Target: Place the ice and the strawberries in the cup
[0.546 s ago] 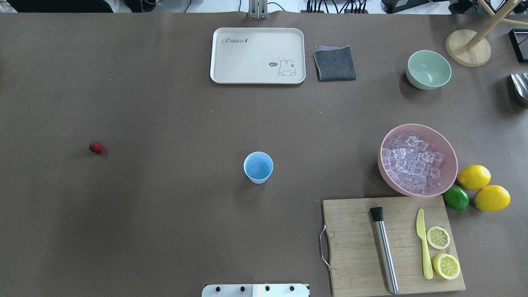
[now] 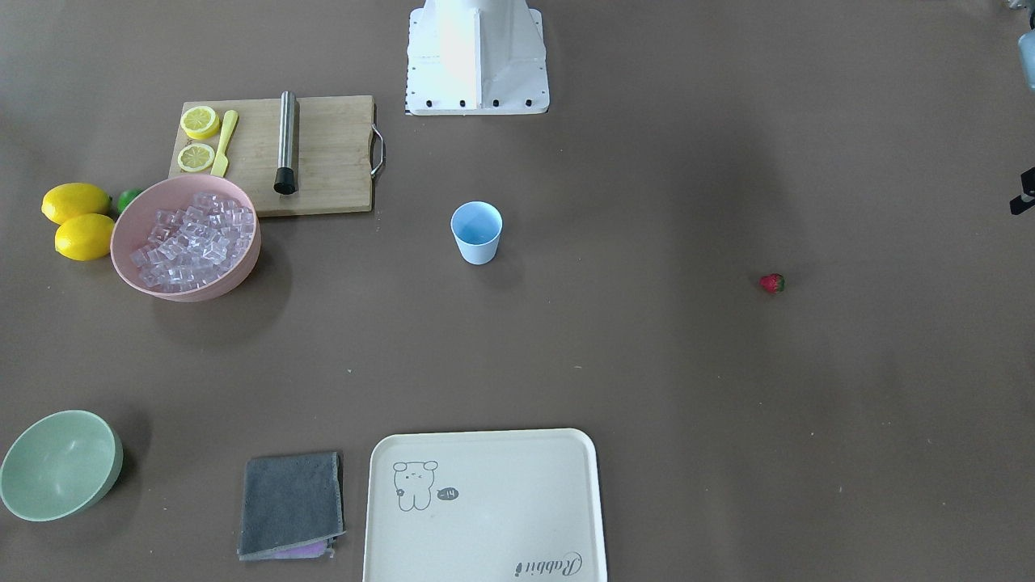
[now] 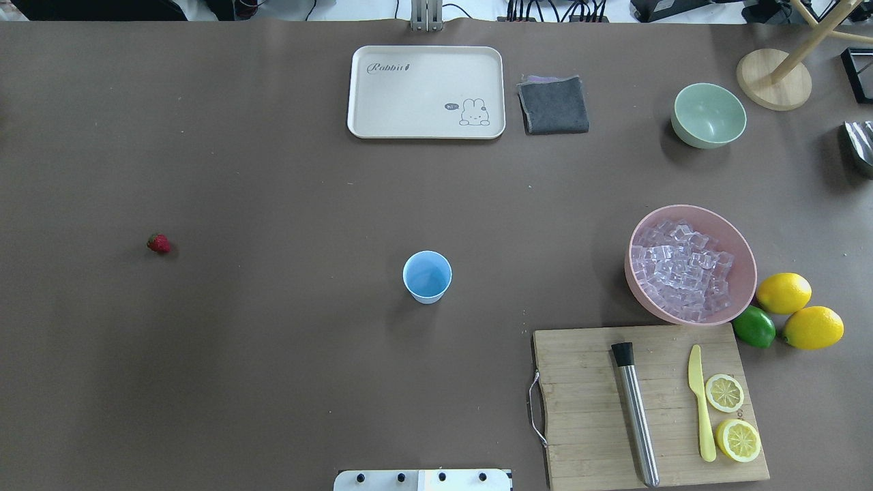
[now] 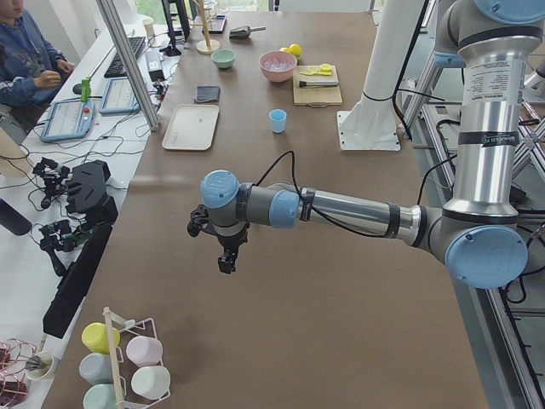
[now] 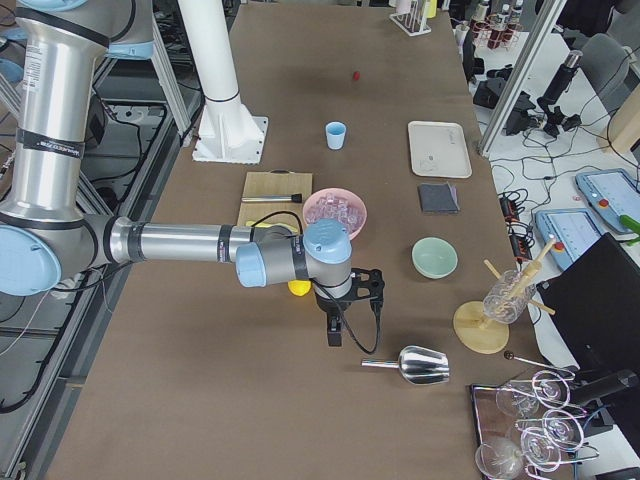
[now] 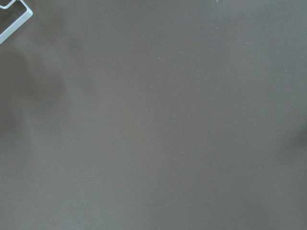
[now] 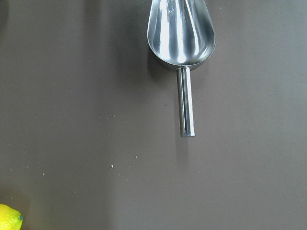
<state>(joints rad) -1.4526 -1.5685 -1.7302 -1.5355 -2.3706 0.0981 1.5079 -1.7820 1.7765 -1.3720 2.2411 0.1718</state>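
Observation:
The light-blue cup [image 3: 427,275] stands upright and empty at mid-table; it also shows in the front view [image 2: 476,230]. The ice [image 3: 682,269] is heaped in a pink bowl [image 3: 631,273] to the cup's right. One red strawberry [image 3: 158,243] lies alone far to the cup's left. My left gripper [image 4: 226,260] hangs over bare table beyond the strawberry, far from the cup. My right gripper [image 5: 335,335] hangs over the table's right end, near a metal scoop [image 7: 181,33]. Both grippers show only in the side views, and both are open.
A cutting board [image 3: 648,402] holds a steel muddler, a yellow knife and lemon halves. Two lemons [image 3: 784,293] and a lime [image 3: 753,326] lie beside the pink bowl. A cream tray [image 3: 426,92], a grey cloth [image 3: 554,104] and a pale green bowl [image 3: 708,114] sit at the far side.

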